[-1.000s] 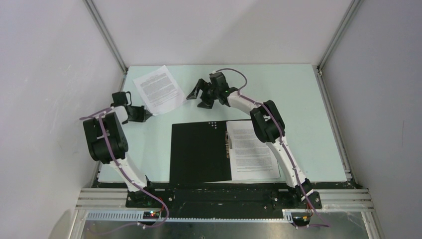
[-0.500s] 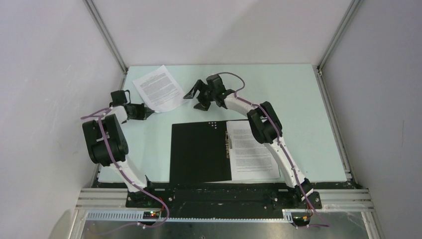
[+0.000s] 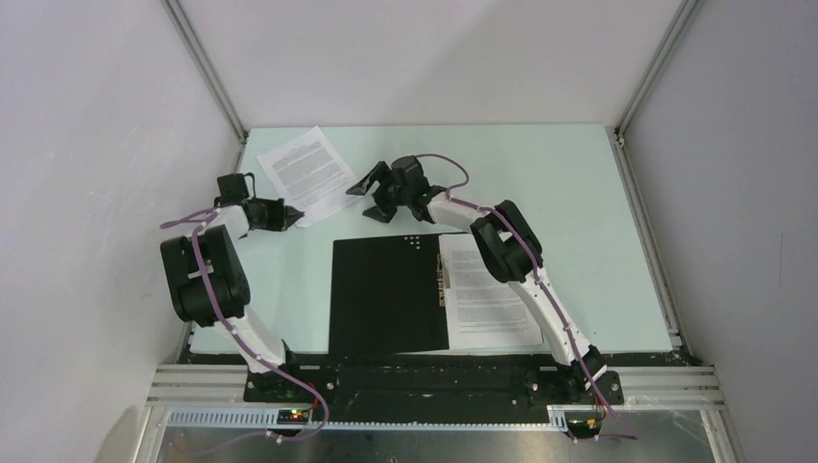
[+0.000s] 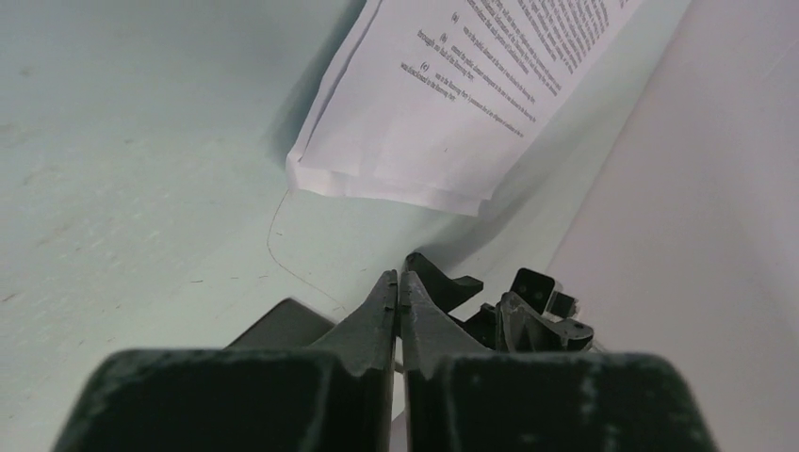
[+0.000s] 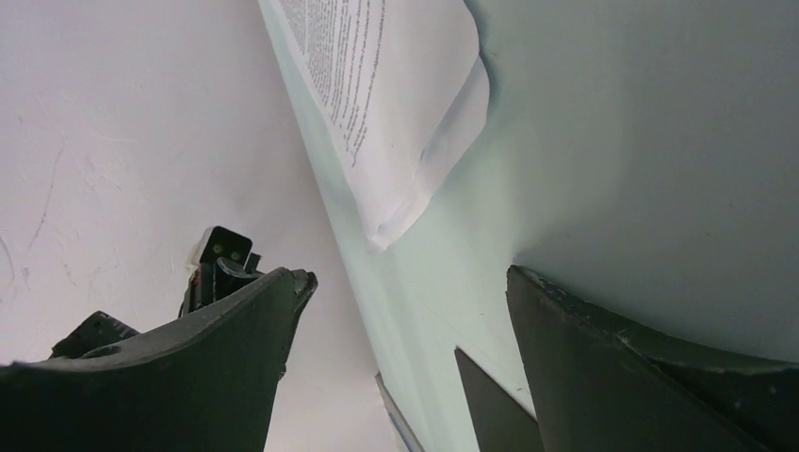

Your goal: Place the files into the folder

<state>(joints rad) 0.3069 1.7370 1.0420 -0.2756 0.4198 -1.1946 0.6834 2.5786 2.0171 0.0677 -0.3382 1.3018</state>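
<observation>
Open folder point(image 3: 386, 299), black inside up, lies near-centre on the worktop point(image 3: 579, 193); one sheet point(image 3: 487, 294) rests on its right half. The second sheet point(image 3: 309, 174) lies far left (a corner curled). Left claw point(image 3: 289, 214), pressed together, is at its near corner; right claw point(image 3: 374, 198), spread apart, is just right of it.

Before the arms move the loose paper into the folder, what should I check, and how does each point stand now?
Open folder with black inside lies flat: ok.
One white printed sheet on its right cover: ok.
Second white printed sheet inside folder: not ok, lies loose on the pale green table.
Right gripper open beside that sheet: ok.
Left gripper ready to grip: not ok, shut and empty.
Sheet edge raised enough to grip: cannot tell.
</observation>
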